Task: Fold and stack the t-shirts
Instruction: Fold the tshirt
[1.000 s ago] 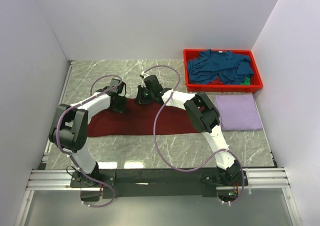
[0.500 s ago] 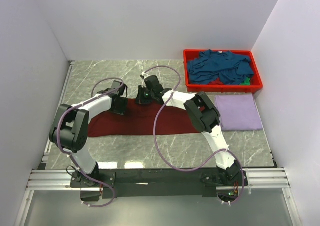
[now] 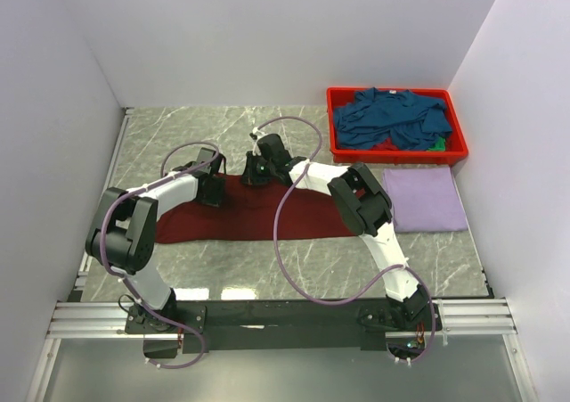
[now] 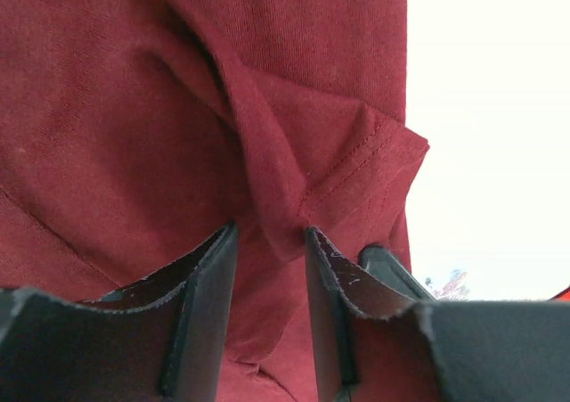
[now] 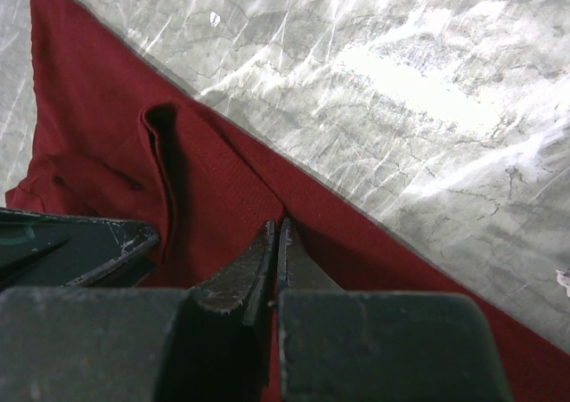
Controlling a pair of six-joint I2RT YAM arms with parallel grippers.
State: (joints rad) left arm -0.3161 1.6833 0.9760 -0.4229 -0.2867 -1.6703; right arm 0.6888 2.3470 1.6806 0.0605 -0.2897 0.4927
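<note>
The dark maroon t-shirt (image 3: 258,217) lies as a long band across the middle of the marble table. My left gripper (image 3: 212,191) is at its far left edge. In the left wrist view a raised fold of the maroon shirt (image 4: 294,152) runs down between its fingers (image 4: 267,242), which stand a little apart. My right gripper (image 3: 252,172) is at the shirt's far edge near the middle. Its jaws (image 5: 278,228) are pressed together on the maroon cloth (image 5: 205,179). A pale lavender shirt (image 3: 426,199) lies folded at the right. Teal-blue shirts (image 3: 392,121) are heaped in the bin.
The red plastic bin (image 3: 334,139) stands at the back right, just beyond the lavender shirt. White walls close in the table on the left, back and right. Purple cables loop over both arms.
The left gripper has barely moved, only sinking slightly. The right gripper and the shirt look unchanged.
</note>
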